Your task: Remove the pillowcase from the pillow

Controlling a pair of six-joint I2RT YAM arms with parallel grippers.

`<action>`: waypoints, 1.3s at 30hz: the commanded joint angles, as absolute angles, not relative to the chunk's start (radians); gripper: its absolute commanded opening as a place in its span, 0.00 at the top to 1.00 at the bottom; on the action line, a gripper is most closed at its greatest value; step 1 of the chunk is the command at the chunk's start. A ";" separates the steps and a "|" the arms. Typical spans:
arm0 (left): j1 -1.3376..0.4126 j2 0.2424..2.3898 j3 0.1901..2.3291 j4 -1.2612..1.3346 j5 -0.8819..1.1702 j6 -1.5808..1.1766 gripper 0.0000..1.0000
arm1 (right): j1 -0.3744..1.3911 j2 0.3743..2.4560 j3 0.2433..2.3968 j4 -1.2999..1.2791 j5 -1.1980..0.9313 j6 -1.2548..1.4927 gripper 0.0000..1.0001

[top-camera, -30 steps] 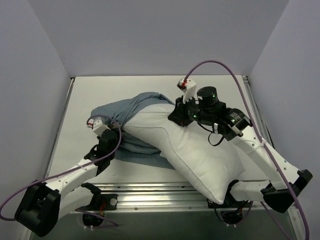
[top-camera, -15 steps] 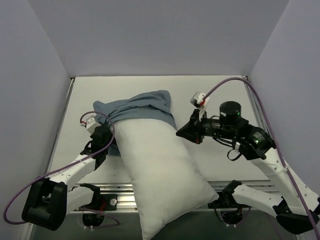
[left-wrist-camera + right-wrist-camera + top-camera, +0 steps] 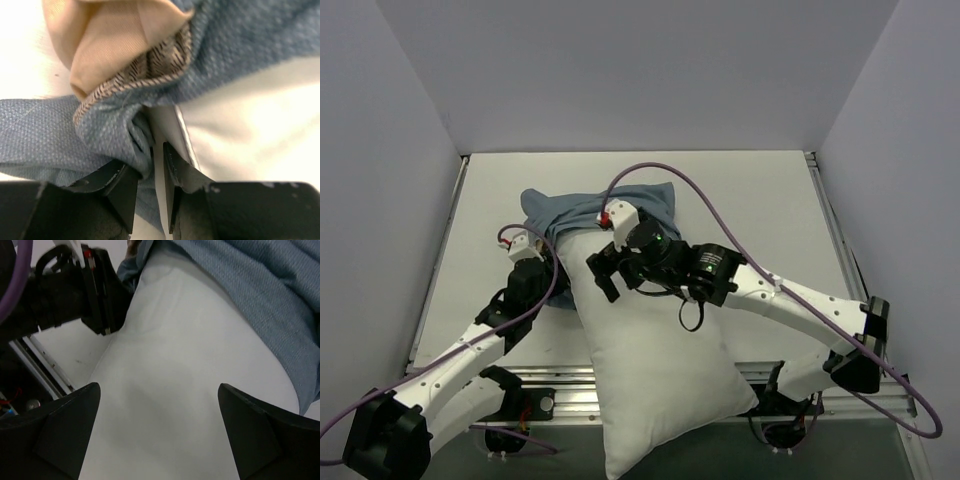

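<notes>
Left gripper [image 3: 157,150]: my jaws stood part open at a bunched fold of nubbly blue pillowcase [image 3: 240,55].
Right gripper [image 3: 160,410]: my jaws gaped wide over the smooth, plump white pillow [image 3: 170,355].

pillow and right arm block the middle; free table lies far right and along the left

the pillow [image 3: 650,370] lies diagonally down the centre and overhangs the near edge, with the pillowcase [image 3: 585,208] bunched at its far end. the right arm [image 3: 780,295] reaches across from the right, its right gripper [image 3: 604,274] spread wide above the pillow. the left gripper [image 3: 533,265] sits against the pillow's left edge, its gap filled with blue fabric. bare table [image 3: 760,200] lies far right; a narrower strip runs beside the left wall [image 3: 390,200].
</notes>
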State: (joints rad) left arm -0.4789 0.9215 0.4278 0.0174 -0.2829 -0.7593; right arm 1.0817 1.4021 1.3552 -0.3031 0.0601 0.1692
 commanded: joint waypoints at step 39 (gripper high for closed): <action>-0.337 1.175 1.014 -0.368 0.267 -0.325 0.13 | 0.979 1.490 1.032 -0.021 -0.167 0.011 1.00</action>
